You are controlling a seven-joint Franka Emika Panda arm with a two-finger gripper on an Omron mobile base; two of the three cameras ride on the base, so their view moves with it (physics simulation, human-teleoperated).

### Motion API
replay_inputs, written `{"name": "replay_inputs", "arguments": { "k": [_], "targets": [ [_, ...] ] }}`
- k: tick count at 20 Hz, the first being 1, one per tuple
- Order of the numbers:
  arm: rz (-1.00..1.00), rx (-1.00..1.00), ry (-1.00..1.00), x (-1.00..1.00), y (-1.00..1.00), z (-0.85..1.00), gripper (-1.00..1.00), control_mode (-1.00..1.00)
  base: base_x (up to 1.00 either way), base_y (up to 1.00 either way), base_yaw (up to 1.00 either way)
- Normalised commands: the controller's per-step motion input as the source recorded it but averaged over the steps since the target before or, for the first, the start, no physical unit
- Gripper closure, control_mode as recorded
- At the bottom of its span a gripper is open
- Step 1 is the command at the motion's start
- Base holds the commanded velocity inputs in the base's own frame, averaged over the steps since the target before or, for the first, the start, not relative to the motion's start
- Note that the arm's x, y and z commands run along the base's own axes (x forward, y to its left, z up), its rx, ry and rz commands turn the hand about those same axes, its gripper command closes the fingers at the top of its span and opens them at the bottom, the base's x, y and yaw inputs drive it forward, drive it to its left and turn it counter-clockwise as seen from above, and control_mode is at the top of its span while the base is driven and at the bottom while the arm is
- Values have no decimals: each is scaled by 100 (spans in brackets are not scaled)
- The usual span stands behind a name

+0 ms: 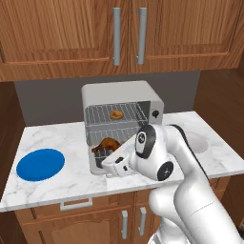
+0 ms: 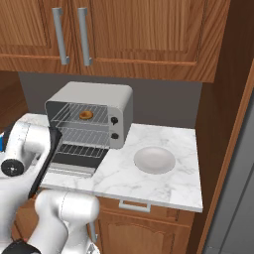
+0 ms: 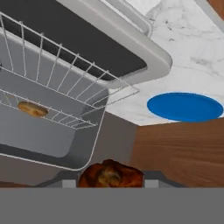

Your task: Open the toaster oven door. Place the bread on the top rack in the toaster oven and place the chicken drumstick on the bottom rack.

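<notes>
Two wire shelves stand exposed inside the toaster oven [image 1: 121, 102], a boxy silver-grey unit on the marble tabletop [image 1: 62, 138] under wooden cabinets. Toaster oven door [image 2: 74, 161] is dropped flat, hinged low, dark glass facing up. Blue plate [image 1: 40, 164] lies well to the left on the tabletop; white bowl [image 2: 155, 159] sits to the oven's right.

Top rack [image 1: 114, 114] carries the bread [image 1: 116, 115] — small, round, golden, near the middle of the shelf. That half of the job looks done.

Bottom rack [image 1: 112, 136] is drawn forward over the open door. Chicken drumstick [image 1: 106, 144] hangs just in front of and slightly above its left part, clamped in the gripper [image 1: 110, 155]; the fingers are closed on the meat, seen in the hand view as a glossy brown-orange lump [image 3: 110, 174] squeezed between the dark tips.

Key relation — the drumstick's long axis runs roughly left-right along the oven's front edge, thin end toward the left, thick end toward the hand. Rack lies beyond and just below the fingers, so my read is a short push inward, then a drop. Whether the piece already touches the wires I cannot tell.

Risk as judged: the club shape could roll between wires on release.
</notes>
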Motion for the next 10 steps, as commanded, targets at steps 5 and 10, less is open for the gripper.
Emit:
{"name": "replay_inputs", "arguments": {
  "k": [5, 10],
  "targets": [
    [-2, -30, 47, 3, -40, 22, 100, -100, 0, 0, 0],
    [0, -22, 45, 32, -11, 34, 100, -100, 0, 0, 0]
  ]
}}
